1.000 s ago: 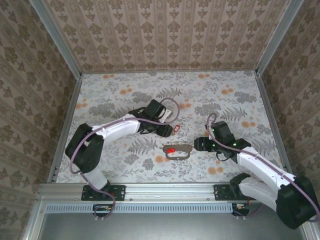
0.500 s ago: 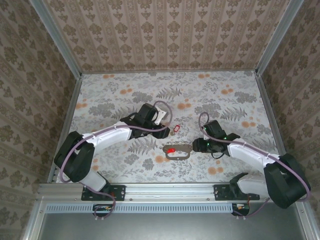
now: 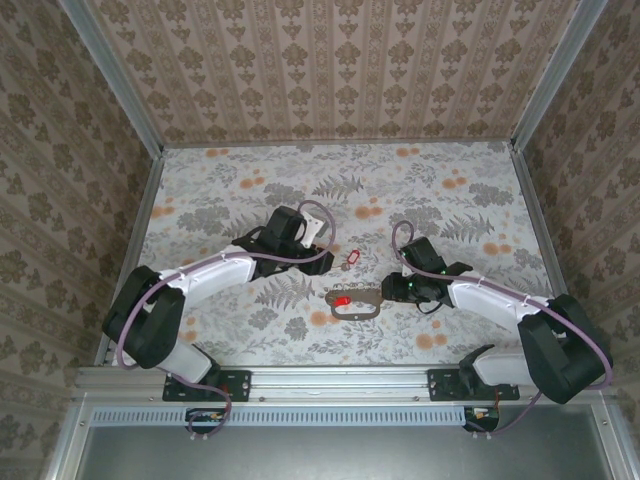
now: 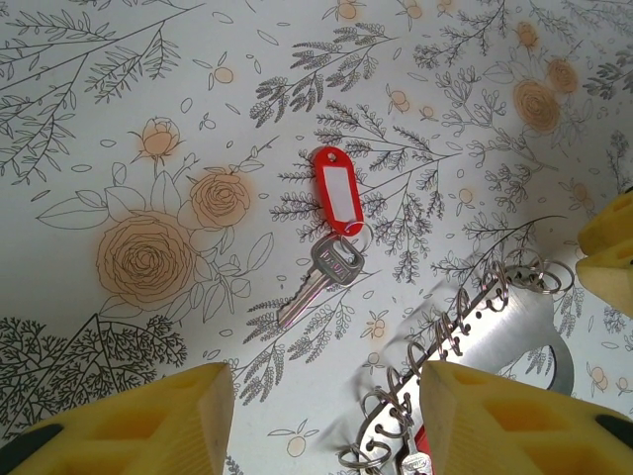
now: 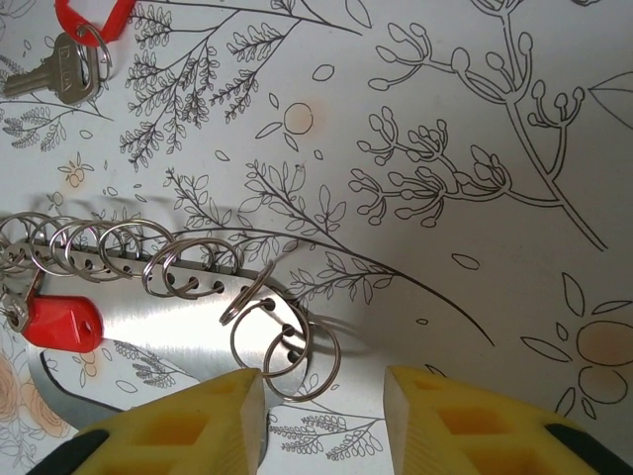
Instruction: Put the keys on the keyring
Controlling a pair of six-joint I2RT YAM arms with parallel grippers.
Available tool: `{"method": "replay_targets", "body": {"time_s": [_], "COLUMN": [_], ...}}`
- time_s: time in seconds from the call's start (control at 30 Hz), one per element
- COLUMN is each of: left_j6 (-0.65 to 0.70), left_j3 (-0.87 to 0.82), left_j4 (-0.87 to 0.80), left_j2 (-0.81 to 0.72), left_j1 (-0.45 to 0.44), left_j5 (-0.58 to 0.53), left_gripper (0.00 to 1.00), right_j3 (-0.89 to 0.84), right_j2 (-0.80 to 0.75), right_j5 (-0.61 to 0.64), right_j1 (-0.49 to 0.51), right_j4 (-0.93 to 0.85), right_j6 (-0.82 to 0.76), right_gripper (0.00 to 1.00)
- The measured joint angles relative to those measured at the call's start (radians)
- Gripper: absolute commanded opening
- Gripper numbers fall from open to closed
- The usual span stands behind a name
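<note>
Key [image 4: 318, 280] on red tag [image 4: 335, 190], white insert

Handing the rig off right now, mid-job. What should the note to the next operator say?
Left gripper: open, empty, hovering just short of the loose key.
Right gripper: open, empty, over the ringed end of the keyring.
Loose key lies flat on the table, beside the keyring, not touching it.
Done: the other key appears hooked on one keyring ring.
To do: pick up the loose key and thread it on.
</note>
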Motion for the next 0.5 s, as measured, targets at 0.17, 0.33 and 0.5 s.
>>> {"method": "replay_targets", "body": {"time_s": [0.17, 0.33, 0.5], "left_j6": [0.000, 0.000, 0.000], "left_j3": [-0.016, -0.033, -0.040], "left_j4": [0.016, 0.038, 0.052], "left_j2": [-0.003, -0.016, -0.025], "left_j1": [0.007, 0.017, 0.026], "left_j5": [0.011, 0.026, 0.032], "left_gripper": [0.53, 0.53, 0.53], "right_j3": [0.000, 0.000, 0.000], "right_j2": [0.026, 0.050, 0.051], "right_j5": [-0.001, -0.005, -0.010], "right_j1": [0.000, 0.000, 0.002], "right_j4": [0.011, 0.028, 0.037], "right_j6": [0.025, 0.042, 0.058], "right_gripper": [0.37, 0.34, 0.30]}}
